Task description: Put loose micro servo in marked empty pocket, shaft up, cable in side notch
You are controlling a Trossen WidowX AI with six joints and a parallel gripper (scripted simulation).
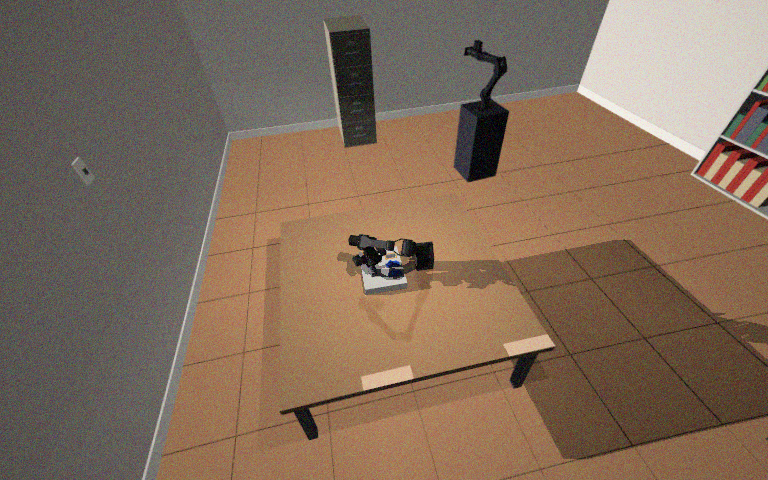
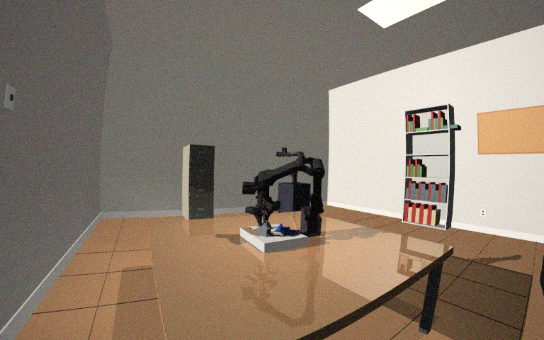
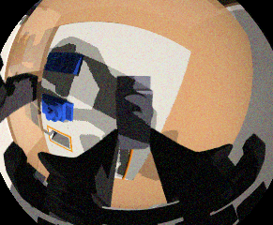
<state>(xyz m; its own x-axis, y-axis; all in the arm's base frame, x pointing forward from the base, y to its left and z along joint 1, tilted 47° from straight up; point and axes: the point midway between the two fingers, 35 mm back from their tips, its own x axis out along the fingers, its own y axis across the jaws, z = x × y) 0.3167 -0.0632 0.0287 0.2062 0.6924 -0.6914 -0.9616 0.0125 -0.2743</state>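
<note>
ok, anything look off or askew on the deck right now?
Nothing stands out. The pincer is shut on the grey micro servo above the white deck; the two blue servos sit in their places, and the orange-marked pocket is unfilled.

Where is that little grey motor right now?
In the wrist view the grey motor sits centre frame, clamped in the gripper, over the white deck's edge, right of the blue parts.

I see a glossy tan-brown wooden bench (image 2: 207, 273) carrying a pale grey-white rectangular deck block (image 2: 273, 243). On it sit two bright blue boxy servos (image 3: 60, 111), and an orange outline marks a dark pocket (image 3: 60, 138). My matte black tool (image 3: 136, 153) grips a dark grey blocky micro servo (image 3: 134, 109); its exact shade is hard to judge under shadow. The floor tiles (image 1: 555, 142) are terracotta.
</note>
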